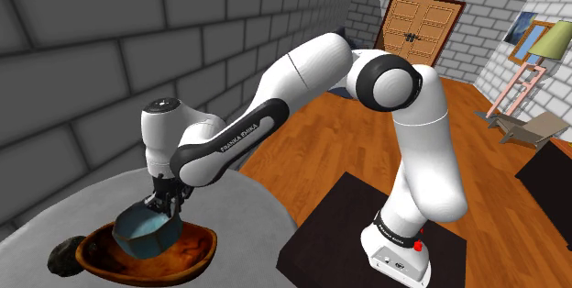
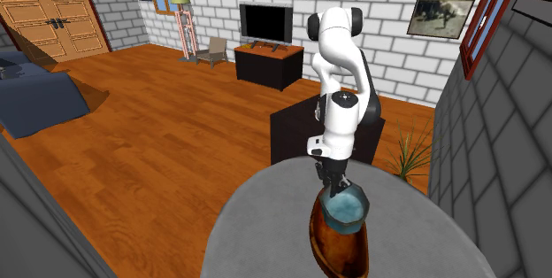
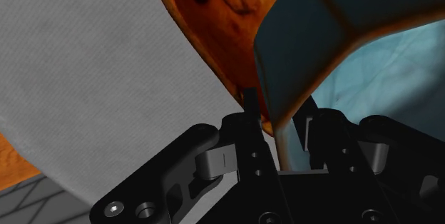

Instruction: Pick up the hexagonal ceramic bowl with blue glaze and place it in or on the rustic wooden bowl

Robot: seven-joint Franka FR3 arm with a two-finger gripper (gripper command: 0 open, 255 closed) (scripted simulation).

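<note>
Blue hexagonal bowl (image 1: 145, 231) was held low over the wooden bowl (image 1: 197, 251).
Gripper (image 1: 169, 205) was clamped on one rim wall, a finger each side. Likely stiff, slick glaze, chip-prone; rim wall suits the grip.

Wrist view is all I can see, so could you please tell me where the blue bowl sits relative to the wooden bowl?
Observer: In the shoulder view, the blue hexagonal bowl, clasped by its rim in the gripper, hangs over the hollow of the wooden bowl. I cannot tell whether they touch.
Operator: Thank you. Is anything else lying near the wooden bowl?
Observer: Yes, a dark lump lies on the grey table, beside the wooden bowl's end at the shoulder view's left.
</note>
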